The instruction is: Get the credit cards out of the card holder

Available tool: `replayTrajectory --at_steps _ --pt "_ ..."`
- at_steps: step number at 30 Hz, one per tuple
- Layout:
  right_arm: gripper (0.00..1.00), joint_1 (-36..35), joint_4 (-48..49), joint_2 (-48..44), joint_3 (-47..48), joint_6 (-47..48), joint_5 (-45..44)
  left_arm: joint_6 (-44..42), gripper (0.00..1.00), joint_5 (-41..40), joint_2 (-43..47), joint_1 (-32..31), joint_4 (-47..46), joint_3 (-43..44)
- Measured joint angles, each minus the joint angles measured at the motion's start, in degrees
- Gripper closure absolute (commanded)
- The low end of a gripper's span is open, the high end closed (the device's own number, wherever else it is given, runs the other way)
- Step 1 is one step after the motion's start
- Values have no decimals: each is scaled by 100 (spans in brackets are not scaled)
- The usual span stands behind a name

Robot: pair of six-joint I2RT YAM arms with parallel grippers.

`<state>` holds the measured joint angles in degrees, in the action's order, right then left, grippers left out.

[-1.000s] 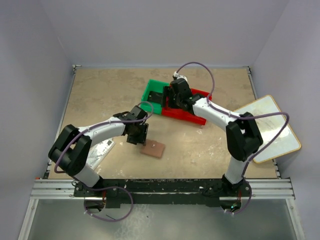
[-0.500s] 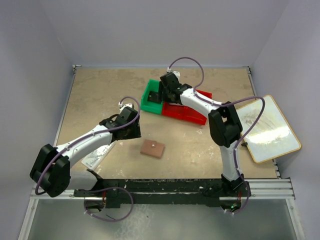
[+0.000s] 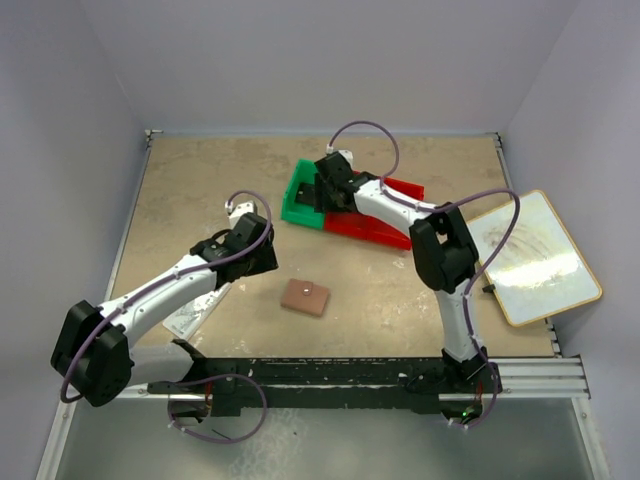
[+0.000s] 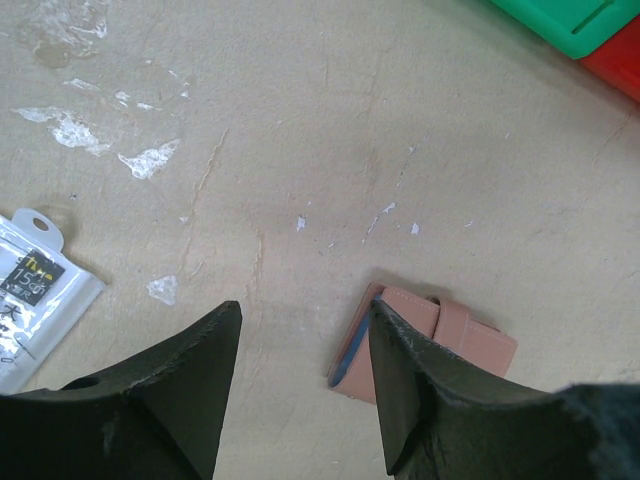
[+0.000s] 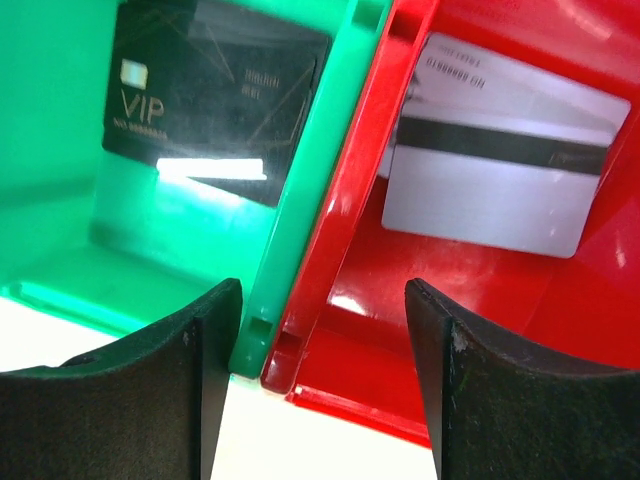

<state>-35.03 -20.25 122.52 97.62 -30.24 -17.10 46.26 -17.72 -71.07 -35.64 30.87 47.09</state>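
The reddish-brown card holder [image 3: 305, 297] lies folded on the table, and in the left wrist view [image 4: 445, 335] a thin blue edge [image 4: 350, 352] shows along its side. My left gripper [image 3: 262, 258] is open and empty, above the table just left of the holder [image 4: 305, 325]. My right gripper [image 3: 332, 188] is open and empty over the shared wall of the two bins [image 5: 322, 300]. A black VIP card [image 5: 210, 100] lies in the green bin [image 5: 60, 200]. A white card with a magnetic stripe [image 5: 500, 175] lies in the red bin [image 5: 400, 330].
The green bin [image 3: 297, 200] and red bin [image 3: 385, 232] stand side by side at the back middle. A white clear packet [image 3: 195, 305] lies at the near left, and it also shows in the left wrist view [image 4: 35, 300]. A wood-framed white board [image 3: 530, 255] overhangs the right edge.
My left arm has drawn back to the left, away from the card holder. My right gripper has lowered over the wall between the bins.
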Motion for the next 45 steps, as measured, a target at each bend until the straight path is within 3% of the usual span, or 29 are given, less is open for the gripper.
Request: replayTrajectory --at_steps 15,23,29,33,35,36,40,45 --pt "33 -402 76 -533 -1082 -107 11 168 48 -142 68 0 2 -9" --pt "31 -627 103 -870 -1204 -232 142 286 47 -46 127 0 -101 -251" --pt "27 -660 157 -1631 -1762 -188 225 413 28 212 321 0 -166 -549" --pt "25 -658 374 -2638 -2361 -17 321 605 27 367 922 0 -284 -903" --pt "51 -654 490 -3115 -2603 39 345 730 27 481 1182 0 -356 -1062" --pt "58 -647 538 -3294 -2695 87 341 796 27 549 1259 0 -398 -1137" --pt "63 -518 684 -3388 -2771 122 369 977 27 815 1322 0 -542 -1429" --pt "69 -94 719 -2782 -2747 35 468 1043 29 1047 1335 0 -549 -1582"
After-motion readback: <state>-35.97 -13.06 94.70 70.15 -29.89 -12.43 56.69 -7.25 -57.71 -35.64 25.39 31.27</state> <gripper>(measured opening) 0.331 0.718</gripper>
